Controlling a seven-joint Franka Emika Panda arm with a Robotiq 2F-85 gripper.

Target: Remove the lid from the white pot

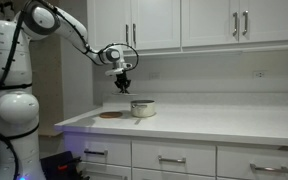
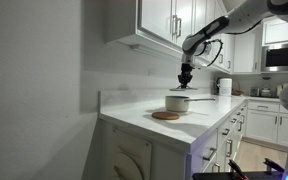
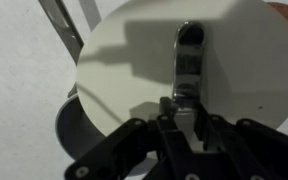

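The white pot (image 1: 143, 108) stands on the countertop and shows in both exterior views (image 2: 178, 102). My gripper (image 1: 123, 84) hangs above it, a little off to one side (image 2: 186, 78). In the wrist view the pale round lid (image 3: 224, 50) fills most of the picture, and my gripper (image 3: 184, 108) is shut on the metal knob at its centre. A dark part of the pot (image 3: 72, 125) shows under the lid's lower left edge. The lid shows as a thin disc under my gripper in the exterior views.
A flat brown round disc (image 1: 111, 115) (image 2: 165, 116) lies on the counter beside the pot. White wall cabinets (image 1: 164, 22) hang above the counter, and drawers (image 1: 172, 158) sit below it. A white container (image 2: 224, 86) stands farther along the counter.
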